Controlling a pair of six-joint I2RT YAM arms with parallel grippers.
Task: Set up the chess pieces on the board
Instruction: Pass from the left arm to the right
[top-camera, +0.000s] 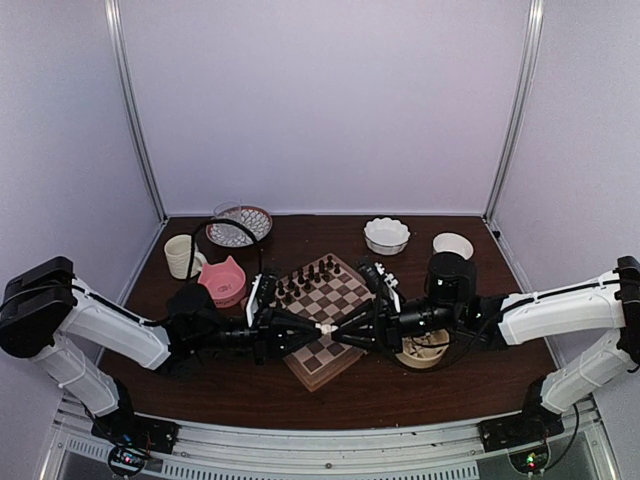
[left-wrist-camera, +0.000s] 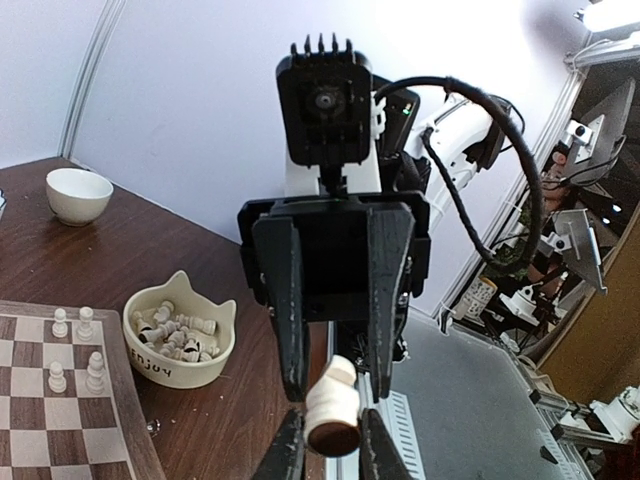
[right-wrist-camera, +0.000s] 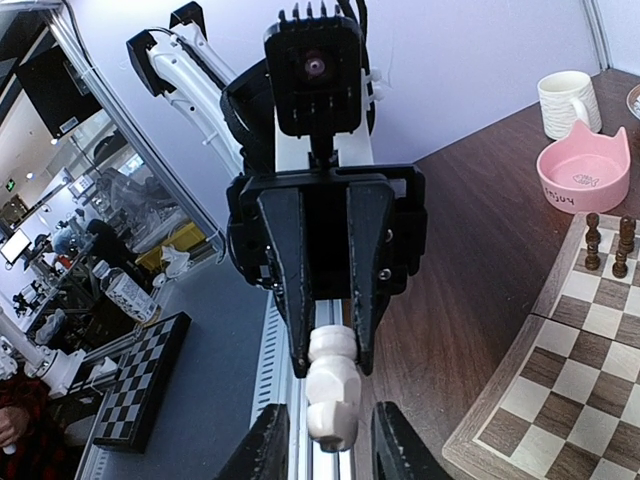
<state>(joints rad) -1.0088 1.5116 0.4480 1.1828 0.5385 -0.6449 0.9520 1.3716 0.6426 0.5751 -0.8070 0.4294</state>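
Note:
One cream-white chess piece (top-camera: 325, 329) hangs level above the board (top-camera: 338, 302), between both grippers. My left gripper (left-wrist-camera: 333, 445) is shut on its lower end, brown felt base toward the left wrist camera. My right gripper (right-wrist-camera: 330, 440) faces it from the other side. Its fingers stand on either side of the piece's head (right-wrist-camera: 332, 400), with a narrow gap at each side. Three or so cream chess pieces (left-wrist-camera: 75, 350) stand on the board (left-wrist-camera: 40, 430). More lie in a cream cat-eared bowl (left-wrist-camera: 180, 340). Dark pieces (top-camera: 305, 280) fill the board's far rows.
A pink cat-eared bowl (top-camera: 224, 282), a cream mug (top-camera: 182, 256) and a patterned glass bowl (top-camera: 240, 225) stand at the back left. A fluted white bowl (top-camera: 386, 235) and a small white bowl (top-camera: 453, 245) stand at the back right. The cream bowl (top-camera: 425, 350) sits under my right arm.

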